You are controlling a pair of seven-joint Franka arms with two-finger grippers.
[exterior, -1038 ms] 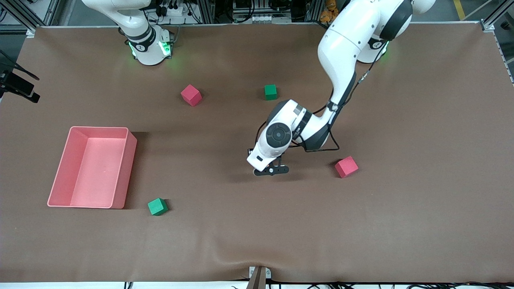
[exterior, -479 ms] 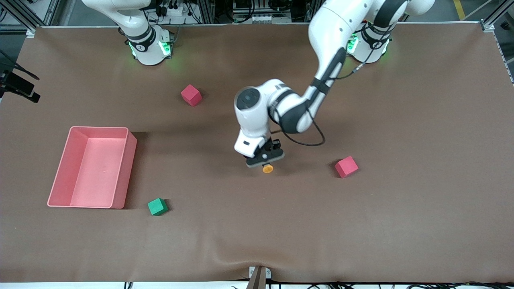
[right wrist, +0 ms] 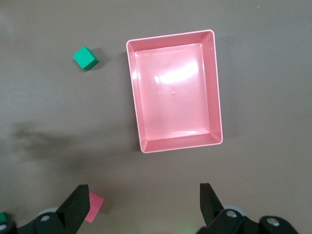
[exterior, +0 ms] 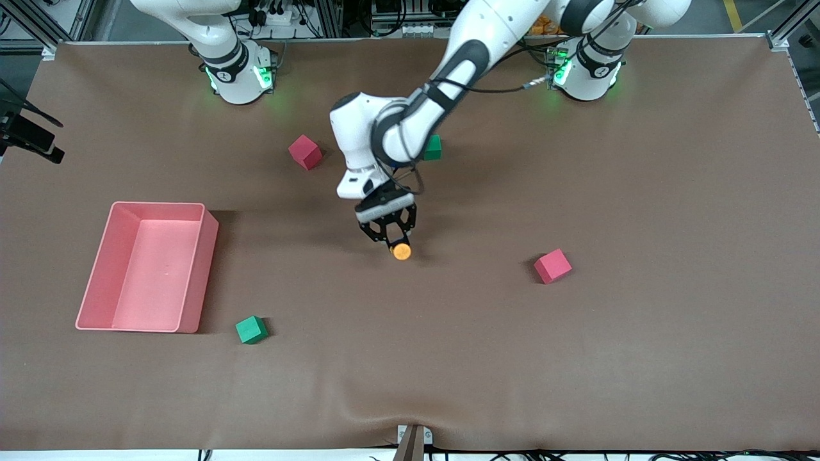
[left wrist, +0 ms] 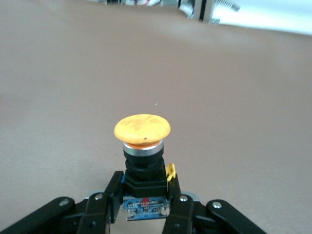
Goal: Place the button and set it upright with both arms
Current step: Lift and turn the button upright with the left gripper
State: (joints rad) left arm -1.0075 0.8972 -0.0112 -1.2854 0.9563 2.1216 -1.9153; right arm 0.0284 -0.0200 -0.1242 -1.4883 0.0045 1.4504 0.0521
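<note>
reaching out over the middle of the brown cloth-covered table in the front view, the left gripper has its black fingers clenched on the small push-button with a round orange cap. the cap points toward the front camera, over bare cloth between the pink plastic tray and the pink cube nearer the left arm's end. another pink cube and a green cube half hidden by the left arm lie farther from the camera, and a second green cube sits just beside the tray's near corner. the right arm waits off to the side, its gripper partly in sight at the left edge of this view.

the left wrist view shows the button gripped by its black body, one finger on each side, the orange cap sticking out past the fingertips and a bluish end tucked between them. a small label there cannot be read.

the right wrist view looks straight down from the right gripper, whose jaws stand wide apart, holding nothing, high over the table beside the tray, with the green cube and a pink cube in sight.
</note>
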